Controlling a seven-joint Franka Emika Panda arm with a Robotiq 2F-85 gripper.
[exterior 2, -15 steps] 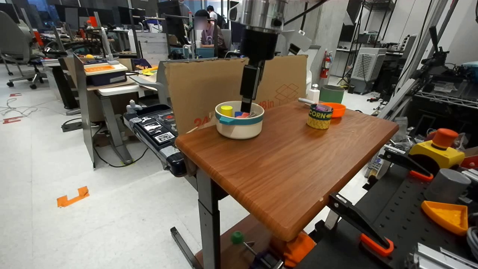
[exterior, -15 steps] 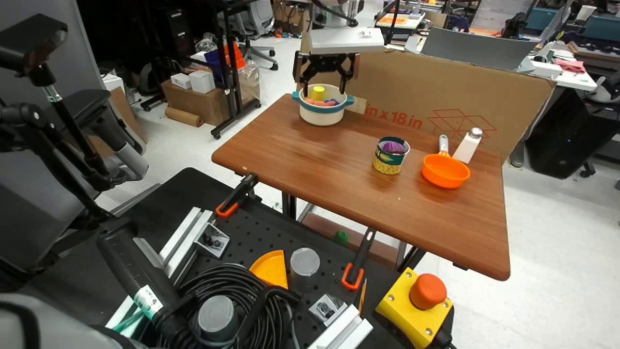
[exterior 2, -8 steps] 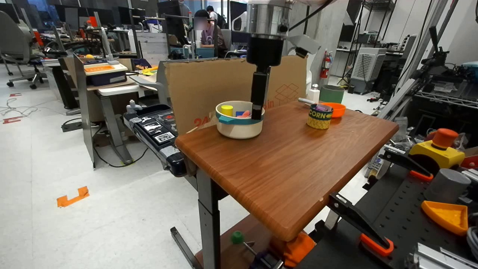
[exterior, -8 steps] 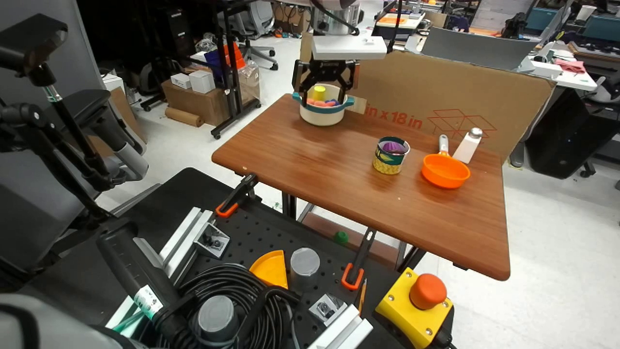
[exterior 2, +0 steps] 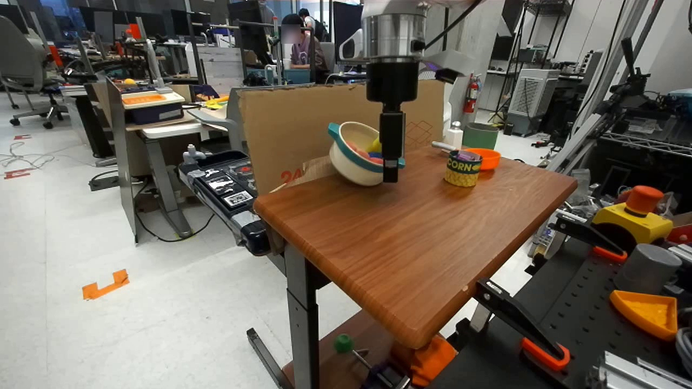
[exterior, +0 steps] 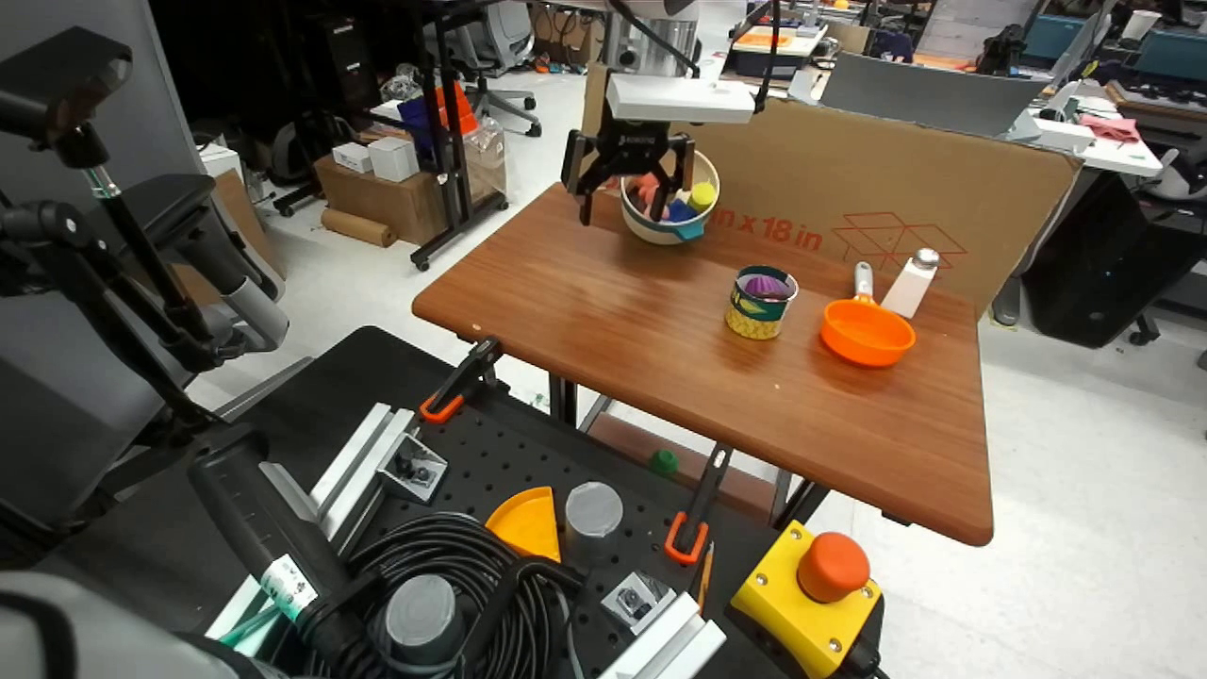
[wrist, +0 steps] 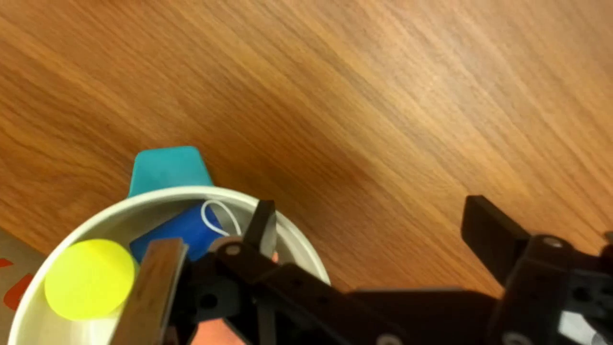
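Observation:
My gripper (exterior: pixel 621 207) stands open in front of a cream pot (exterior 2: pixel 344 165) with a teal band and handles. The pot is tilted, with one handle raised and the other low near the wooden table (exterior: pixel 603 302). Inside it are a yellow cylinder (wrist: pixel 90 279), a blue piece (wrist: pixel 167 235) and salmon-coloured pieces (wrist: pixel 215 334). In the wrist view one finger (wrist: pixel 261 223) overlaps the pot's rim; I cannot tell whether it touches. The other finger (wrist: pixel 493 235) is over bare wood. Nothing sits between the fingers.
A corn can (exterior: pixel 754 322) with a purple item (exterior: pixel 768 287) in it stands mid-table. Farther right are an orange pan (exterior: pixel 866 341) and a white shaker (exterior: pixel 911 285). A cardboard panel (exterior: pixel 783 170) lines the back edge, close behind the pot.
The pot stood upright half a second ago; now it is tipped and turned, shifted toward the can. My gripper has come away from over the pot toward the table's front, staying open.

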